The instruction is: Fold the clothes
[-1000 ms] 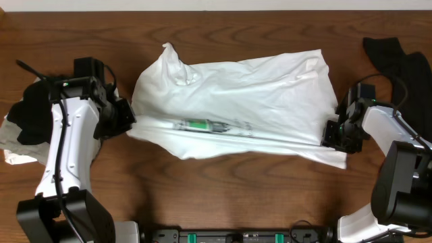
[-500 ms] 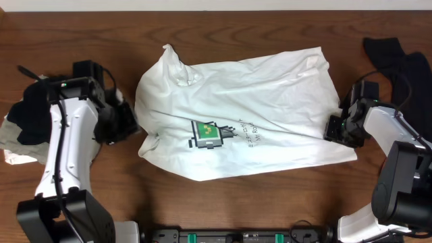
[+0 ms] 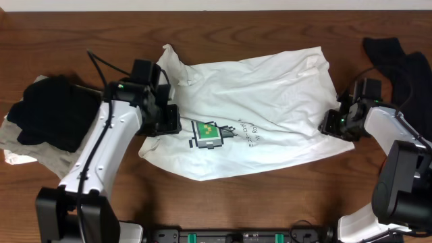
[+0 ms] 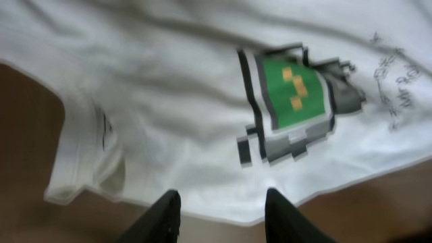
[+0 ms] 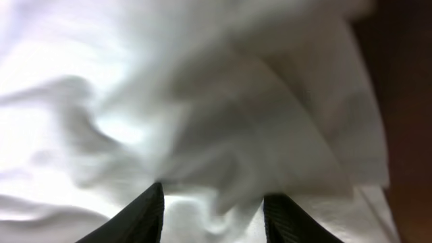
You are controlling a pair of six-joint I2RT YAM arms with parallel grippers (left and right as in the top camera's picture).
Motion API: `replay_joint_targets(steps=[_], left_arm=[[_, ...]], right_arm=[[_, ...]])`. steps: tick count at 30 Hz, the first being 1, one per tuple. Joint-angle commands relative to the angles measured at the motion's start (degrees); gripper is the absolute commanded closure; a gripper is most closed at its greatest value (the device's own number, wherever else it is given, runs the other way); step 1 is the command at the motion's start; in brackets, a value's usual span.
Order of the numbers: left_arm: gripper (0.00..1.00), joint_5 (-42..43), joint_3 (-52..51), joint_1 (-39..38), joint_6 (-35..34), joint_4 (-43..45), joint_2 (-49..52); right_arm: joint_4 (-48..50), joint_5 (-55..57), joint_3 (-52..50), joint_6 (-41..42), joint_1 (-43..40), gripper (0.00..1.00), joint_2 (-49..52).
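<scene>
The white T-shirt (image 3: 270,94) lies spread and wrinkled across the middle of the table, its green plug logo (image 3: 208,133) facing up. My left gripper (image 3: 170,121) hovers over the shirt's left part beside the logo. In the left wrist view it (image 4: 219,210) is open and empty above the shirt (image 4: 169,88), the logo (image 4: 290,101) just ahead. My right gripper (image 3: 329,125) is at the shirt's right edge. In the right wrist view it (image 5: 214,210) is open, with rumpled white cloth (image 5: 202,101) between and under the fingers.
A black garment (image 3: 47,115) lies on a pale cloth (image 3: 17,145) at the far left. Another black garment (image 3: 398,61) lies at the back right corner. Bare wooden table (image 3: 256,196) shows in front of the shirt.
The shirt's front flap dropped flat and the logo came into full view. My left arm swung right, from beside the shirt to over its left part. My right gripper edged toward the back.
</scene>
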Motion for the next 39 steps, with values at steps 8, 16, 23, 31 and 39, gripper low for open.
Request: replay_joint_targets(steps=[8,16,23,31,39], left_arm=[[0.59,-2.3,-4.2,0.0,0.6,9.2,3.7],[0.56,-2.3,-4.2,0.1,1.5,15.6,3.9],[0.59,-4.0,-4.2,0.1,2.1,20.0,8.9],[0.69,-4.7,-4.2,0.1,2.8,26.4,18.6],[0.69,-7.3,-4.2,0.1,3.0,37.2,24.0]], right_arm=[[-4.7,-6.8,8.4,-1.1,0.1,0.55,-2.8],[-3.1,-2.7,11.7,-3.3,1.0,0.45,-8.8],[-1.4,-3.5,11.9,-7.5,5.1,0.67,-3.3],[4.9,-4.0,11.9,-9.6,8.6,0.74,7.2],[13.7,-2.4,11.9,-8.7,8.7,0.74,16.3]])
